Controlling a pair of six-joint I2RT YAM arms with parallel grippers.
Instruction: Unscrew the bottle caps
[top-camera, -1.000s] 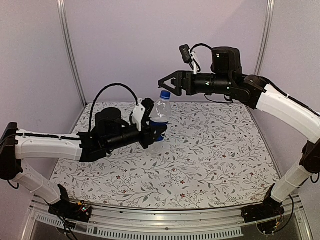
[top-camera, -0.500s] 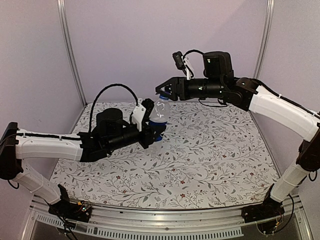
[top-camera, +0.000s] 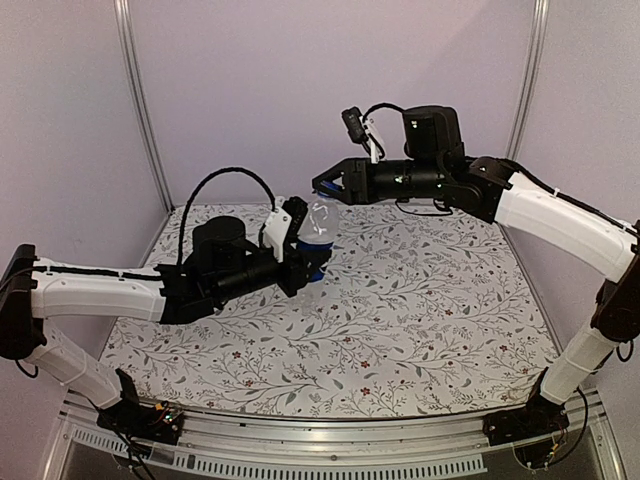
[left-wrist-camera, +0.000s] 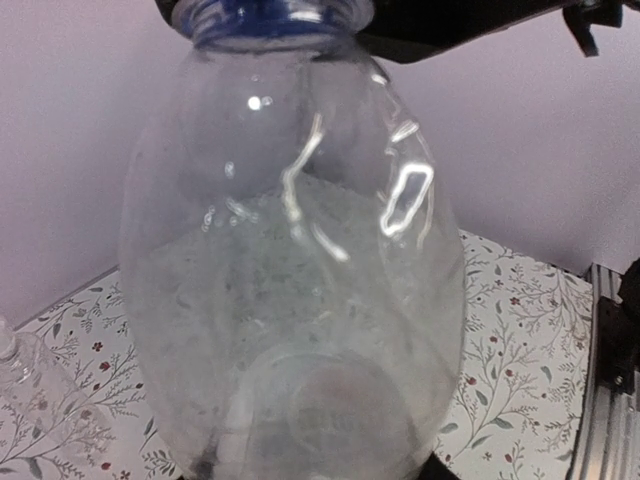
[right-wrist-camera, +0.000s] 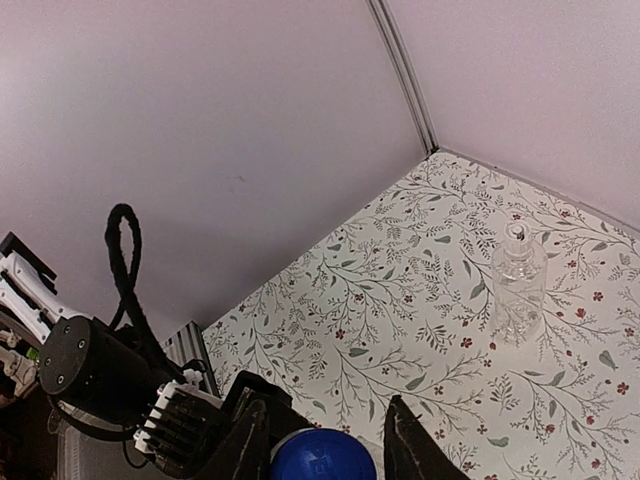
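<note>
My right jaws straddle the blue cap (right-wrist-camera: 322, 457); hardly any room either side. Left arm (top-camera: 100, 290) and Pepsi bottle (top-camera: 318, 226) block from below. Plain bottle (right-wrist-camera: 519, 283) stands well apart, open bench (right-wrist-camera: 400, 330) around it.

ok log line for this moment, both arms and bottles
left gripper: shut on labelled bottle, upright | right gripper: fingers either side of blue cap | plain bottle: standing on table, uncapped

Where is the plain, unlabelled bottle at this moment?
The plain bottle stands upright on the flowered table, right of centre in the right wrist view, near the wall, with nothing touching it.
</note>
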